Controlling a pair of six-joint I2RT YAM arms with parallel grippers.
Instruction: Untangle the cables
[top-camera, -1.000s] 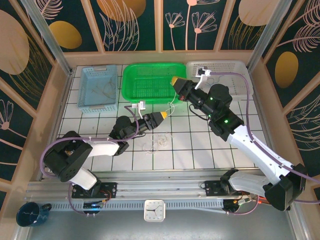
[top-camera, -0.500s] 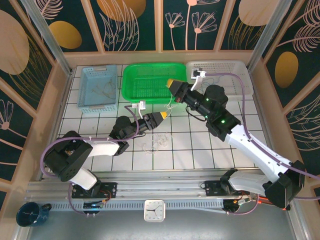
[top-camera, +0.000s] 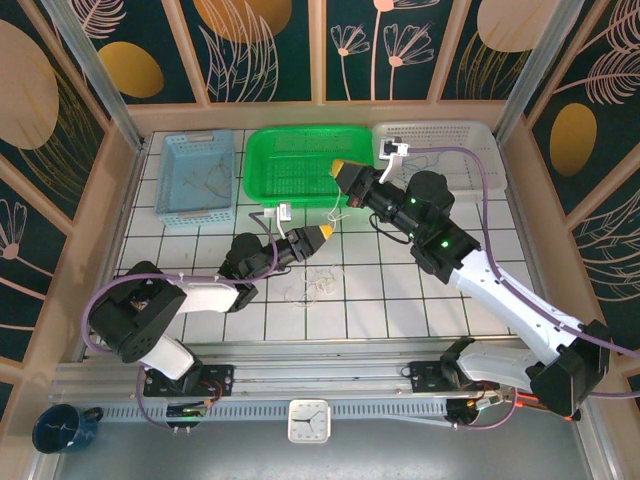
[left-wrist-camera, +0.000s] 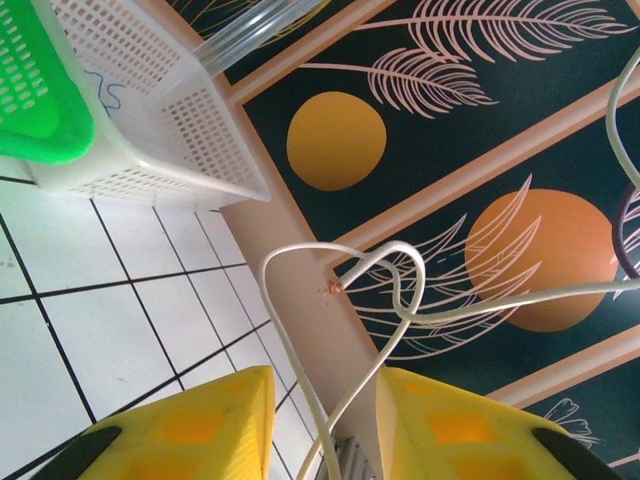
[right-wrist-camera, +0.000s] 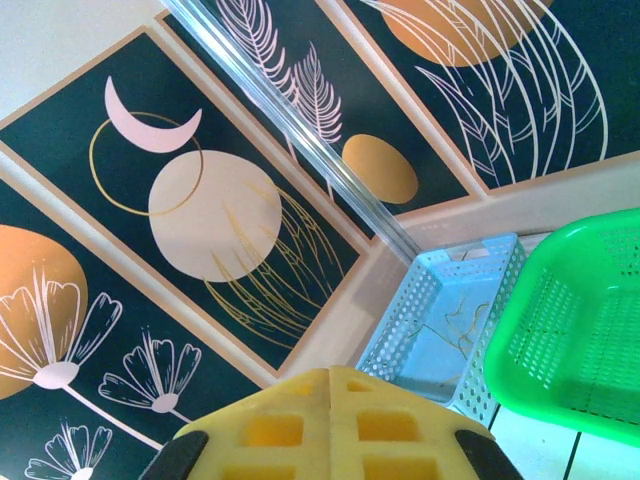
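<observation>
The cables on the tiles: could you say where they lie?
In the top view the cables lie mid-floor on the white tiles, just nearer the bases than the left gripper.

1 ea.: blue basket (top-camera: 180, 200), green basket (top-camera: 290, 170), white basket (top-camera: 470, 132), clock (top-camera: 309, 420), mug (top-camera: 60, 428), cable tangle (top-camera: 310, 288).

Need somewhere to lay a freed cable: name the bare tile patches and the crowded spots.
Bare: white tiles between the blue plastic basket and the left arm; tiles between the right arm and the front rail. Crowded: centre, where the thin tangled cables lie by the left fingers.
</observation>
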